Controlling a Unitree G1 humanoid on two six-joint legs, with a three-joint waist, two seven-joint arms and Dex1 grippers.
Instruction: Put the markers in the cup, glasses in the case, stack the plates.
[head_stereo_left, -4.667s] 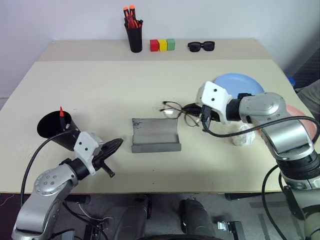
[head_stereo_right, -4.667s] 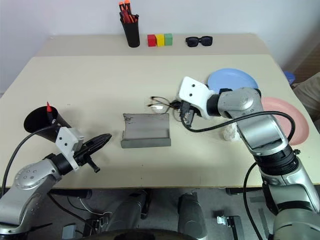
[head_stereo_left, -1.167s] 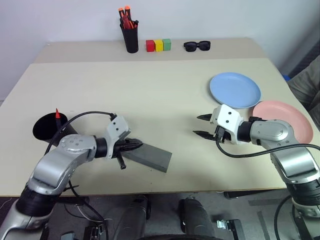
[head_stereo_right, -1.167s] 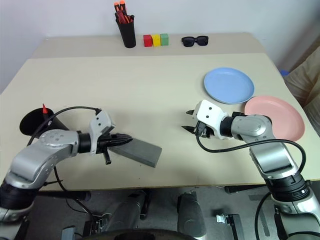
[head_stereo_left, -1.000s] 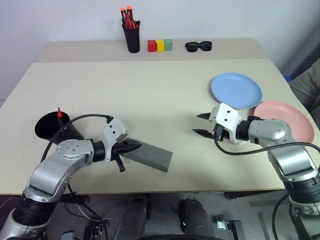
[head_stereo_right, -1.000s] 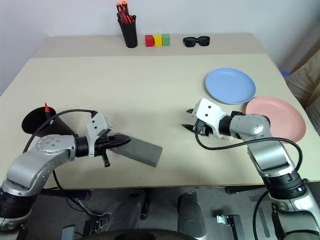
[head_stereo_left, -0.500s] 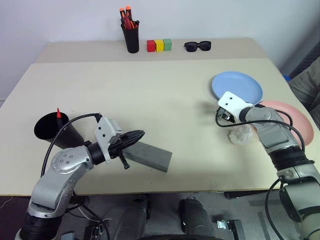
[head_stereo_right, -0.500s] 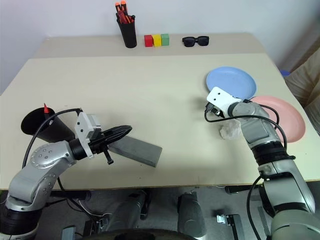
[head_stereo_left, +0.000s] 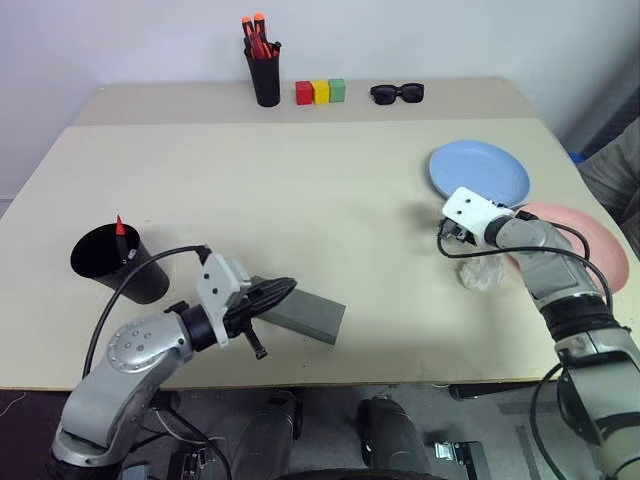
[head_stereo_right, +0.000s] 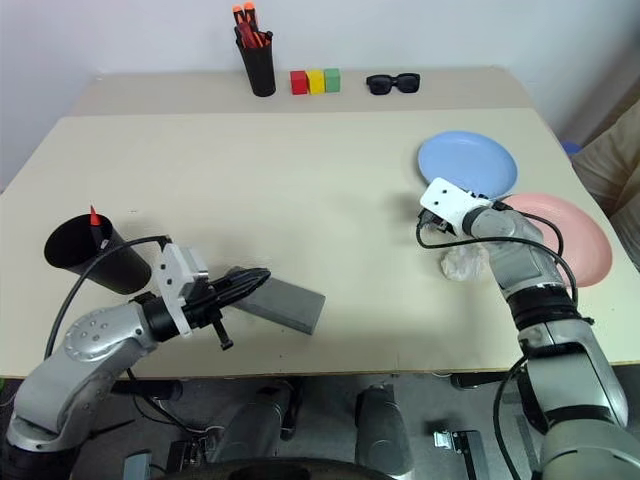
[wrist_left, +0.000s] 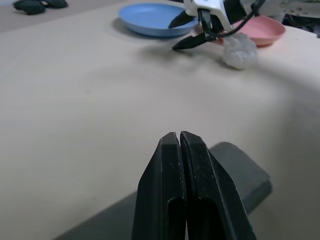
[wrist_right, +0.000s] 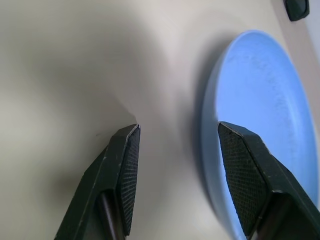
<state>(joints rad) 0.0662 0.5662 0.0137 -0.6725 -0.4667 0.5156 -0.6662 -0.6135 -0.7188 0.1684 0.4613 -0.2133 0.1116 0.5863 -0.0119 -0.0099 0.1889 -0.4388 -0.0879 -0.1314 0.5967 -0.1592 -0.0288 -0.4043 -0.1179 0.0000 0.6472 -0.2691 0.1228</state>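
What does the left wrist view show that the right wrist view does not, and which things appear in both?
Left wrist view alone: the left claw shut above the closed grey case, the pink plate, a crumpled white lump and the dark sunglasses.
Right wrist view alone: a close look at the blue plate's near rim between the open right claw's fingers.
Both: the blue plate, the right claw and the beige table.

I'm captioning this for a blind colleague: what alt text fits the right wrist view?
The right gripper hangs open just above the tan table, one black finger over bare tabletop, the other over the near rim of the light blue plate.
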